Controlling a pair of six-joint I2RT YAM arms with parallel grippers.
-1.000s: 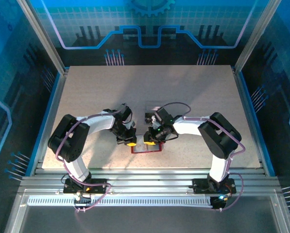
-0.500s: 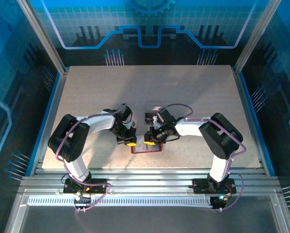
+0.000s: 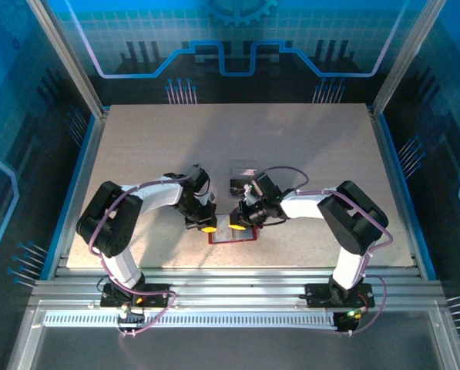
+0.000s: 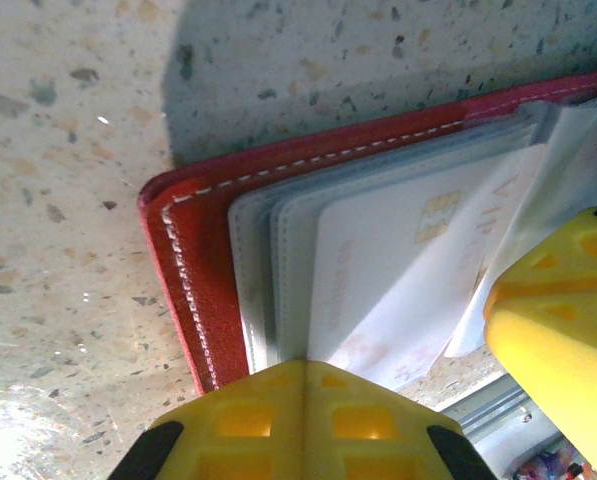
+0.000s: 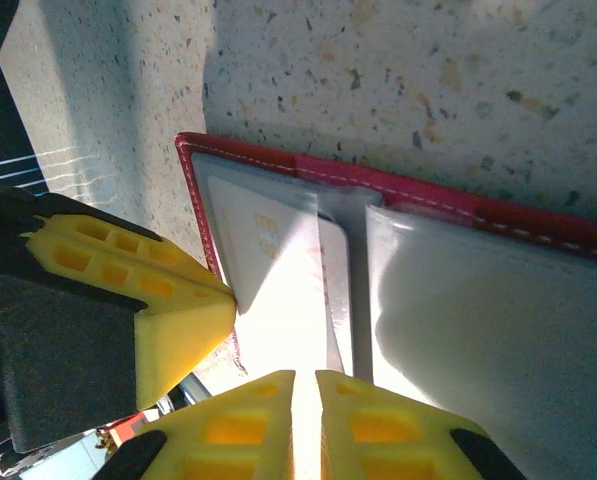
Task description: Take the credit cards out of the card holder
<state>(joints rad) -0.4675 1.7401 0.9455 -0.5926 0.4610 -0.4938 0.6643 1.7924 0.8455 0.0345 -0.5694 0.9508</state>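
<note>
The red card holder point(image 3: 233, 236) lies open near the table's front edge, its grey sleeves up point(image 4: 203, 290) point(image 5: 428, 195). A pale card point(image 4: 378, 260) point(image 5: 268, 270) with a gold chip sticks out of a sleeve toward the holder's middle. My left gripper point(image 3: 206, 227) point(image 4: 306, 368) is shut, its tip at the holder's left edge beside that card. My right gripper point(image 3: 237, 223) point(image 5: 305, 375) stands over the card's right edge. Its jaws are almost together, with a slim gap that the card's bright edge runs into. Glare hides whether the pads touch the card.
A small clear plastic box point(image 3: 243, 171) sits just behind the right wrist. Aluminium rails point(image 3: 230, 281) run along the near edge right below the holder. The two grippers' yellow fingers point(image 5: 168, 300) point(image 4: 558, 320) stand very close together.
My right gripper's jaws have narrowed around the card's edge and its wrist has shifted slightly. The left gripper and the holder have stayed put.
</note>
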